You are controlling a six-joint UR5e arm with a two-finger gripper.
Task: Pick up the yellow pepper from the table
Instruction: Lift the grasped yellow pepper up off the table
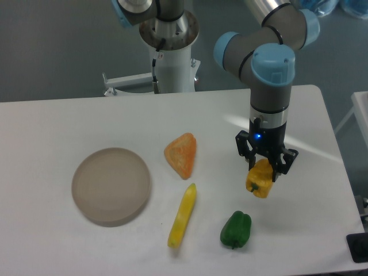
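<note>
So the black two-finger gripper [265, 167] has its fingers clamped on the small lobed yellow-orange bell pepper [260, 179], gripping it by the top half. The pepper hangs tilted, up off the big flat white table [69, 121], above and a bit right of the stubby green bell pepper [236, 229], not touching it. Taking the green pepper as the landmark: the long thin pale-yellow chili piece [183, 215] lies to its left, the orange triangular wedge [181, 153] further up-left, and the round beige disc plate [111, 185] sits well off to the left
</note>
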